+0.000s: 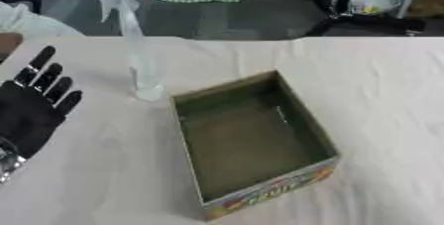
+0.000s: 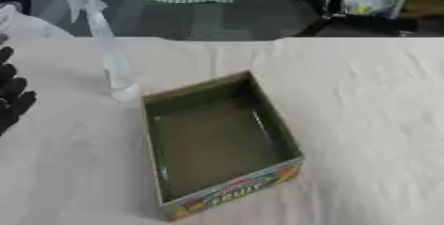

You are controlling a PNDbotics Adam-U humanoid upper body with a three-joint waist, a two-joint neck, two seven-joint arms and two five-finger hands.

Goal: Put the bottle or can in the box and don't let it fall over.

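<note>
Looking down on the white-clothed table [image 1: 381, 85], you had the clear spray bottle [image 1: 138, 65] standing upright just off the far-left corner of the open box [image 1: 251, 140], its base near that corner but apart from the wall. Its long axis ran up and leaned a little toward the far left, trigger head at the top. Your left hand [image 1: 34, 105] sat at the left edge, palm flat, fingers straight and slightly spread, holding nothing. The bottle lay to the right of that hand and a little farther away, with bare cloth between them. No right hand showed in either view, so the left was plainly the nearer one.

The box was empty, its printed end facing you, its long side running away and slightly left. By my judgement, the move called for a sideways reach to the right and a wrap around the lower body of the bottle, since a tall, narrow, light bottle would tip easily if you nudged it high. From there the carry was short: right and toward you, over the left wall, keeping it upright.
</note>
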